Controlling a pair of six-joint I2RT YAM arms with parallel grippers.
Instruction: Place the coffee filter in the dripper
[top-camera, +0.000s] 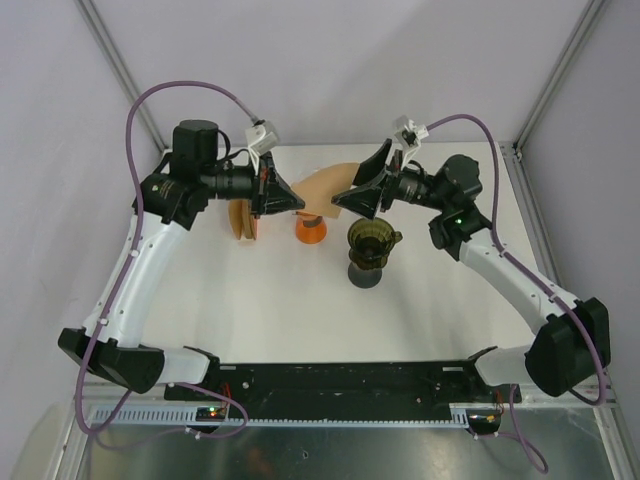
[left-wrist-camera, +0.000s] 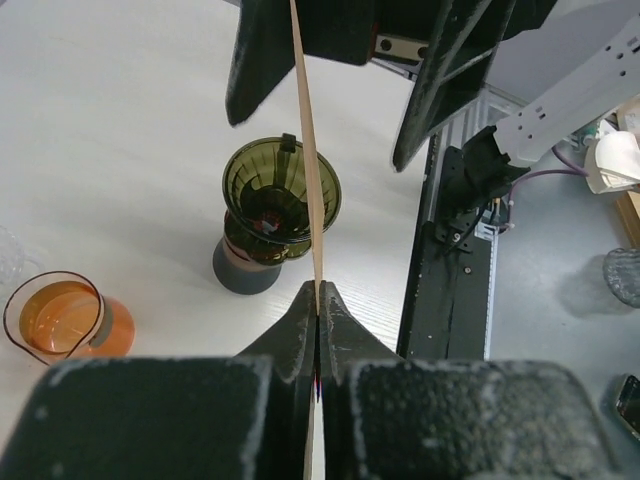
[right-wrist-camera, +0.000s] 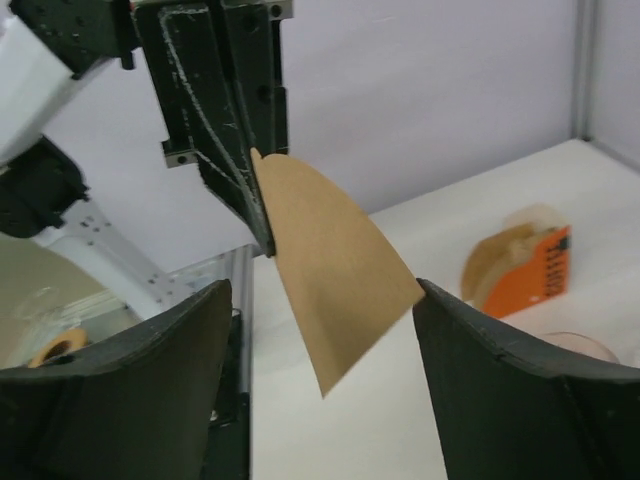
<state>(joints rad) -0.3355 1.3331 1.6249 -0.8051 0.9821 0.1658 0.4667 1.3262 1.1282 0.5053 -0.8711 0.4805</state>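
On your white table you have an orange-tinted glass cup standing toward the back. Just to its left stands an orange holder packed with brown papers. Off the table, your right wrist view shows what looks like a tape roll.
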